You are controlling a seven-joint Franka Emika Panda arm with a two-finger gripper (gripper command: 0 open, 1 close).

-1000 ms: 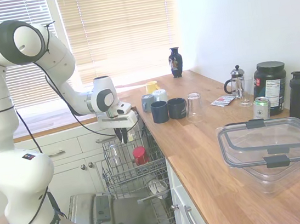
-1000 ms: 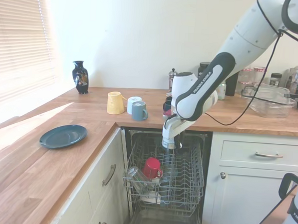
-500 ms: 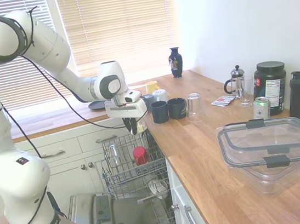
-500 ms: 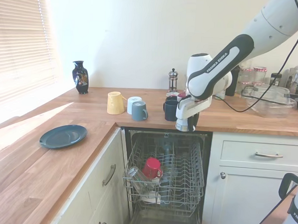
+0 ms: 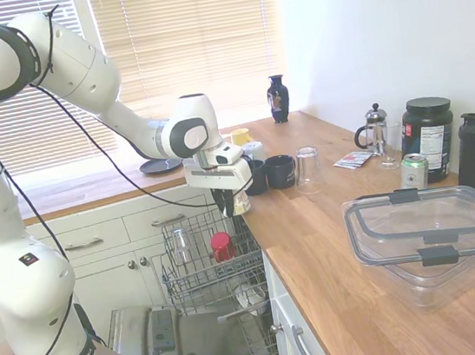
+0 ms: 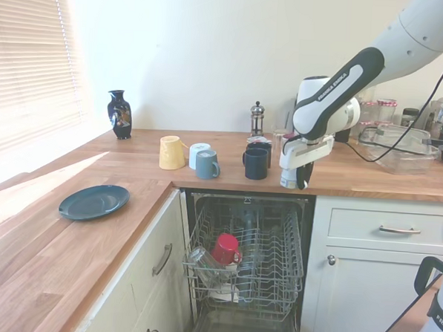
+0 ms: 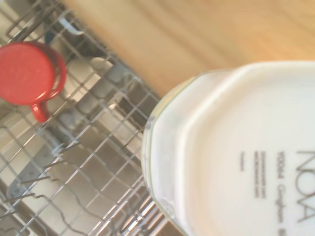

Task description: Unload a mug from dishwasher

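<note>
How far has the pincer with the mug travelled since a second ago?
Yes, moved: the pincer rose out of the dishwasher rack and carried the mug sideways, now at the worktop edge beside the navy mug.

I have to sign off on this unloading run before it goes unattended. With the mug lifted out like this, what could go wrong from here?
1. The hand holds the mug right at the counter's front edge, above the open dishwasher rack. Set down too near that edge, it might tip back in.
2. The navy mugs and the upturned glass stand close by; a wide swing could knock them.
3. A slip now would likely drop the mug onto the red cup or the rack wires.
</note>
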